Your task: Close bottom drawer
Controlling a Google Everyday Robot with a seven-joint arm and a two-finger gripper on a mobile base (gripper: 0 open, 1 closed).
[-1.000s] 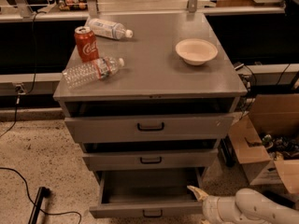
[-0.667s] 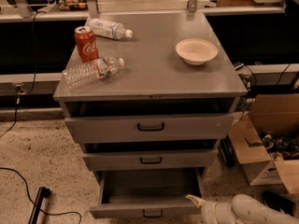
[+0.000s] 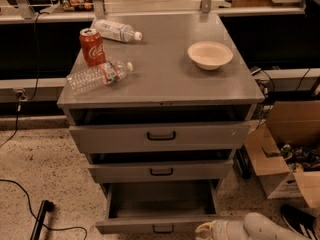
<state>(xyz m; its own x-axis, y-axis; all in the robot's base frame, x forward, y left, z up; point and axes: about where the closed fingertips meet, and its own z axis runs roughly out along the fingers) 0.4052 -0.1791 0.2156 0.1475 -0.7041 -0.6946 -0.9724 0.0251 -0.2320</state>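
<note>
The bottom drawer (image 3: 160, 225) is the lowest of the grey cabinet's three. It stands pulled far out, its empty inside showing, with a small black bar handle (image 3: 163, 229) on its narrow front. My gripper (image 3: 205, 229) is at the bottom edge of the view, just right of that handle and level with the drawer front, at or very near it. The white arm (image 3: 267, 229) reaches in from the lower right. The middle drawer (image 3: 161, 172) and top drawer (image 3: 161, 135) above are slightly open.
On the cabinet top (image 3: 165, 79) are a red cola can (image 3: 93, 46), two plastic bottles (image 3: 99, 76) (image 3: 117, 30) and a white bowl (image 3: 210, 55). An open cardboard box (image 3: 287, 154) stands right of the cabinet. A black cable (image 3: 35, 199) and a black rod (image 3: 40, 219) lie on the floor at left.
My gripper has moved left and down along the bottom drawer's front, from its right corner toward the handle. The drawer has not visibly moved.
</note>
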